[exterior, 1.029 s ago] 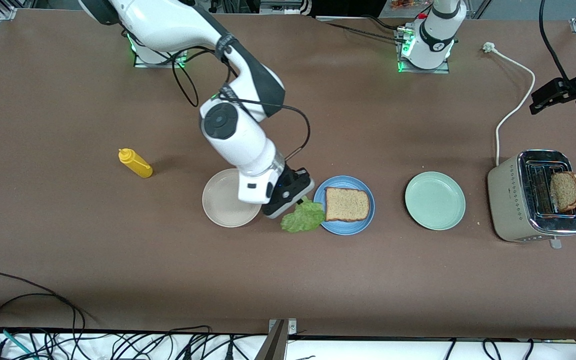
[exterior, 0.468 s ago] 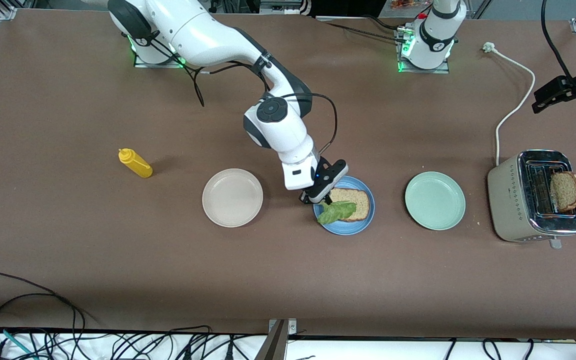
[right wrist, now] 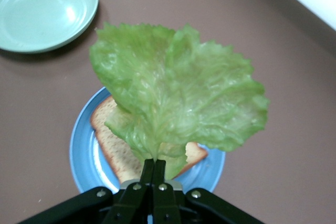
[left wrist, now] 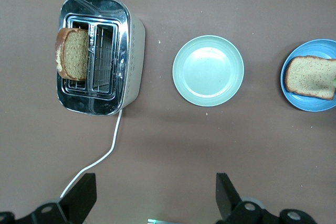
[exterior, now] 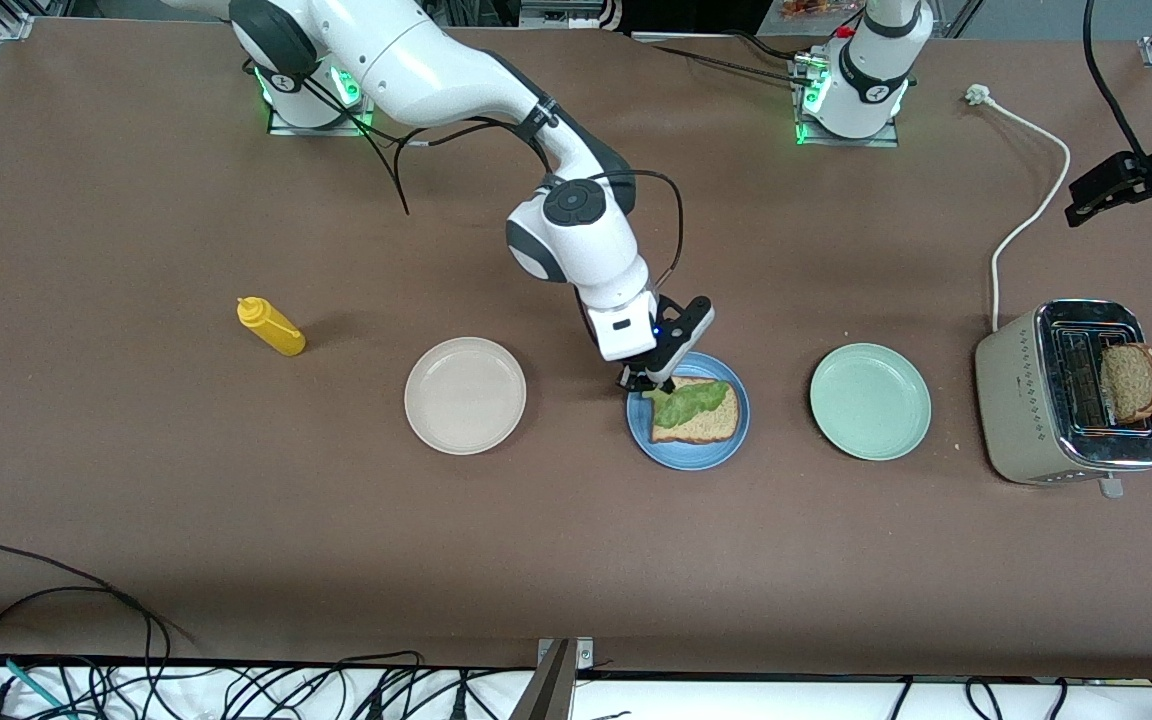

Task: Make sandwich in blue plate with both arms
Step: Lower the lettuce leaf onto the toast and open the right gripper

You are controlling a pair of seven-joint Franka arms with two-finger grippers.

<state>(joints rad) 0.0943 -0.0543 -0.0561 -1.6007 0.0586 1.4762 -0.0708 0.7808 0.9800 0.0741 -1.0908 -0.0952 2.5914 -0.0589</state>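
Right gripper (exterior: 658,381): I pinch the lettuce (exterior: 688,402) by its stem, over the bread (exterior: 698,417) on the blue plate (exterior: 688,455) (mid-table), so it drapes flat.
Left gripper (left wrist: 152,195): jaws wide, empty, waiting high over the table near the toaster (exterior: 1066,400) at my end, ready for its slice.

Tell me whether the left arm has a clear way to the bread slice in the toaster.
Probably yes: the left gripper hangs open above the table near the toaster, and the bread slice sticks up uncovered.
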